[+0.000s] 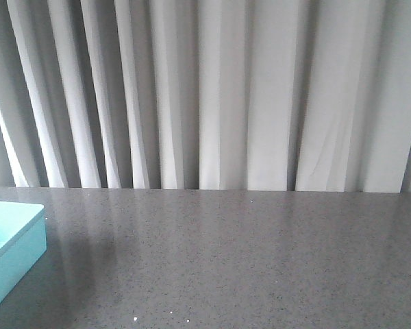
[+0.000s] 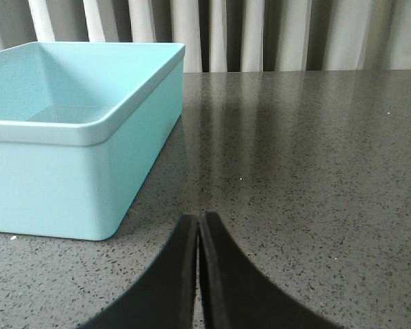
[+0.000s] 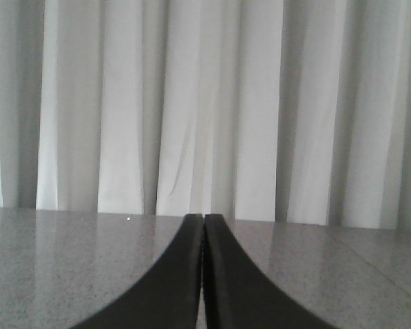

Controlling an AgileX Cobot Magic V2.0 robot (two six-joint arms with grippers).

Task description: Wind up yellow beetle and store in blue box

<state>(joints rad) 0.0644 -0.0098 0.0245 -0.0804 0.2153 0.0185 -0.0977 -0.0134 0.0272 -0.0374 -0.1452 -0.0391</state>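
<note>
The blue box (image 1: 10,257) stands at the table's left edge in the front view, only its right end showing. In the left wrist view the blue box (image 2: 68,157) is open-topped and looks empty inside. My left gripper (image 2: 199,218) is shut on nothing, low over the table a little to the right of the box's near corner. My right gripper (image 3: 204,218) is shut on nothing, low over bare table and facing the curtain. Neither gripper shows in the front view. The yellow beetle is out of view in all frames.
The grey speckled table (image 1: 233,260) runs back to a white pleated curtain (image 1: 212,96) along its far edge. The curtain also shows in the right wrist view (image 3: 205,103).
</note>
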